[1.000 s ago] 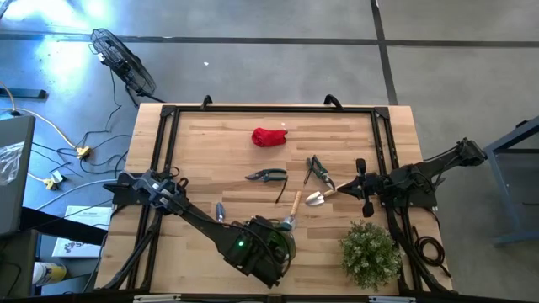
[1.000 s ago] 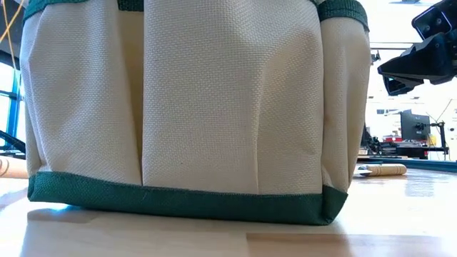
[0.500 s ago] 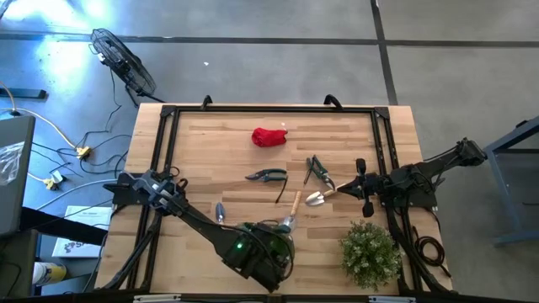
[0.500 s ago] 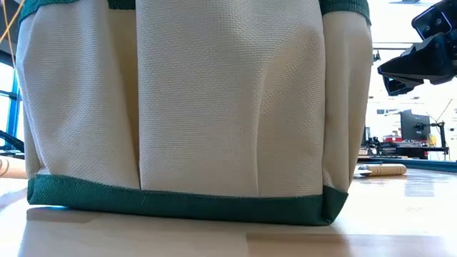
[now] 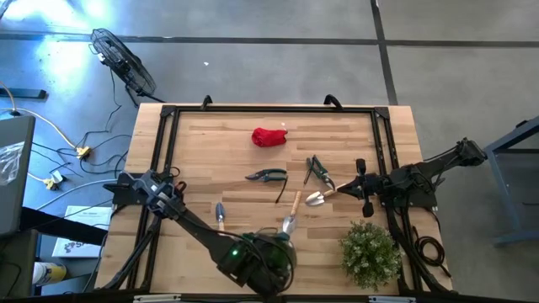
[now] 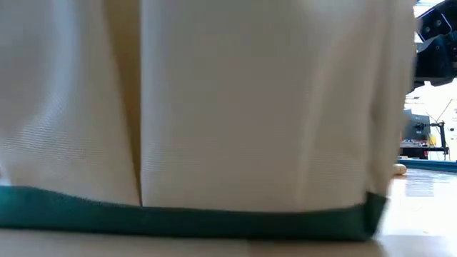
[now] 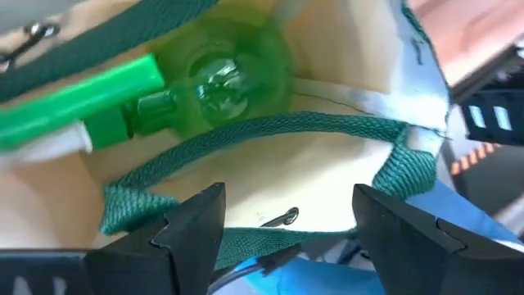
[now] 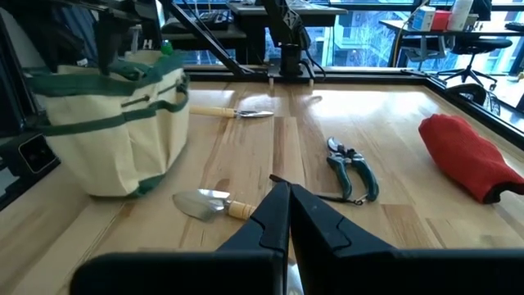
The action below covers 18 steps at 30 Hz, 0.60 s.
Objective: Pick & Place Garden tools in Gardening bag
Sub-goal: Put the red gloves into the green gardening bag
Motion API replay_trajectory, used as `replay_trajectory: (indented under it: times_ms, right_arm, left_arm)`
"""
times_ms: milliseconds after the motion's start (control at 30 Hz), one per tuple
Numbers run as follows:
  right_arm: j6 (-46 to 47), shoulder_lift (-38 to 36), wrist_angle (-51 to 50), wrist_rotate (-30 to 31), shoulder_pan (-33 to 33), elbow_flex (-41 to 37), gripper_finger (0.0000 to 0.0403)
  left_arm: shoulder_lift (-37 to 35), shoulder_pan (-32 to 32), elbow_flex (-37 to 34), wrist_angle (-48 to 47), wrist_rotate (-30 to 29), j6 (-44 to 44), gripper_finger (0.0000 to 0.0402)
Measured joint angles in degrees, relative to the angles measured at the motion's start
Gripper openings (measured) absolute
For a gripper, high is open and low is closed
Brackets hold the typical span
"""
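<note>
Since a second ago the gardening bag [image 5: 268, 252] has slid toward the table's near edge, so it now fills nearly the whole low view, and the trowel that was tucked against its rim lies clear on the wood. Our left gripper [image 7: 282, 221] hangs right over the bag's mouth, jaws wide, straddling a green webbing handle loop [image 7: 270, 131] without actually pinching it as far as we can see. Something bright green [image 7: 123, 98] already sits inside; can't tell what it is.

Landmark for everything else is the bag. The near trowel [image 5: 290, 220] lies just beyond it, blade toward the bag. A second trowel [image 5: 320, 197] lies farther off on the right-arm side, two pruning shears [image 5: 266, 176] [image 5: 317, 169] lie beyond those, and the red glove [image 5: 269, 136] is well apart at the far side. A wooden-handled tool [image 5: 220, 212] lies near the bag on the left-arm side. The potted plant [image 5: 369, 252] stands beside the bag, to the right. Our right gripper [image 8: 288, 215] waits shut, near the second trowel.

Handling-wise, we'd guess the bag is soft canvas and light, so it shoves around easily and the loop is floppy. Trowels are stiff, and the metal is probably slick, so the wooden handle near mid-length looks like the better hold. The glove is soft enough to pinch anywhere.
</note>
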Motion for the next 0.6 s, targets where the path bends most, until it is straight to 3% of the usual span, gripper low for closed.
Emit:
replay_trajectory:
  times_ms: [400, 600]
  right_arm:
    - [0.02, 0.0, -0.7, 0.01, -0.02, 0.0, 0.0003]
    - [0.05, 0.0, 1.61, 0.02, -0.02, 0.0, 0.0003]
  left_arm:
    - [0.0, 0.02, 0.04, 11.1, -0.15, 10.21, 0.026]
    - [-2.51, 0.02, 0.04, 11.16, -9.66, 15.81, 0.026]
